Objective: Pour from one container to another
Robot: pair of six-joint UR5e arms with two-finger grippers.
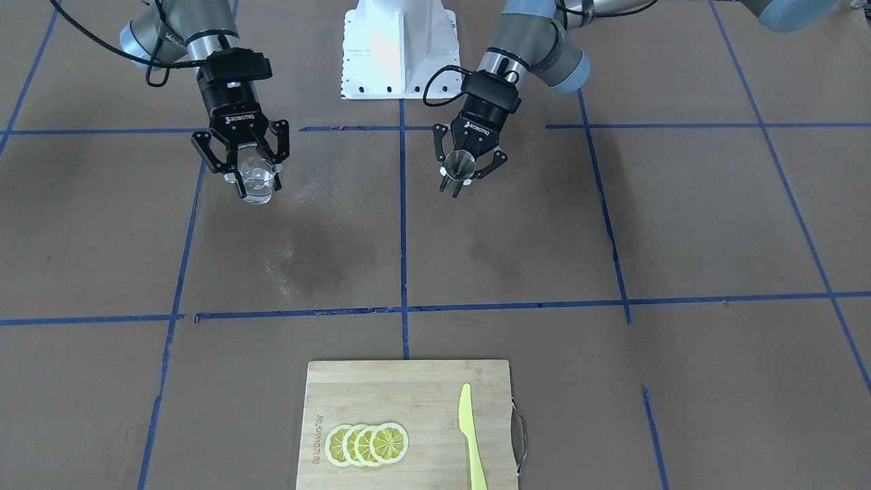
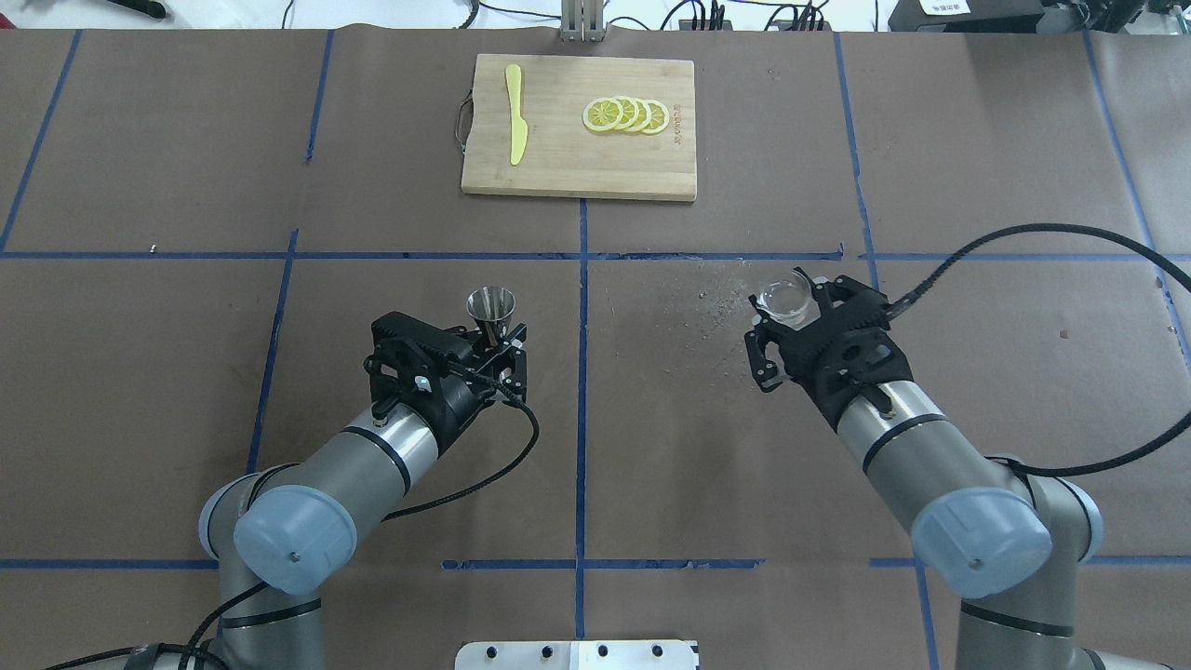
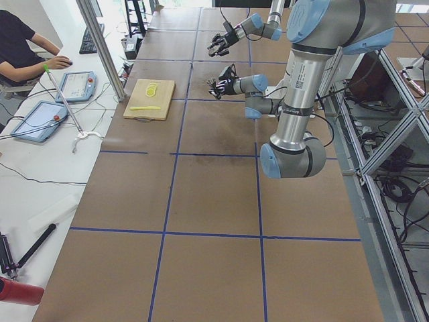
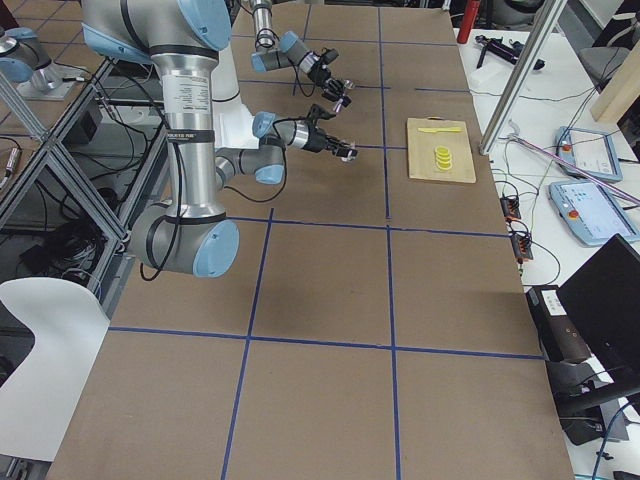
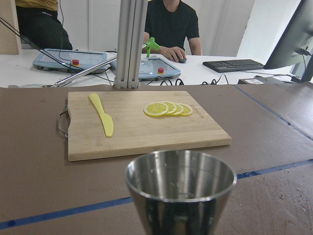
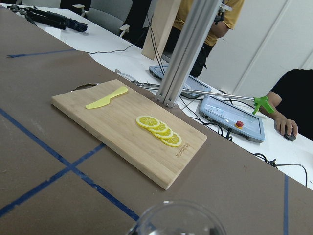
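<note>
A small steel cup (image 2: 490, 307) is upright in my left gripper (image 2: 491, 341), which is shut on its lower part. It fills the bottom of the left wrist view (image 5: 181, 188) and shows in the front view (image 1: 461, 163). A clear glass (image 2: 783, 300) sits between the fingers of my right gripper (image 2: 791, 300), which is shut on it. The front view shows the glass (image 1: 258, 181) and the right gripper (image 1: 258, 186) at left. Only the glass rim (image 6: 176, 221) shows in the right wrist view. Both containers hang above the table, far apart on either side of the centre line.
A wooden cutting board (image 2: 558, 167) lies at the table's far middle, with lemon slices (image 2: 625, 114) and a yellow knife (image 2: 515, 126) on it. White specks (image 2: 716, 298) dot the brown table beside the glass. Operators sit beyond the far edge.
</note>
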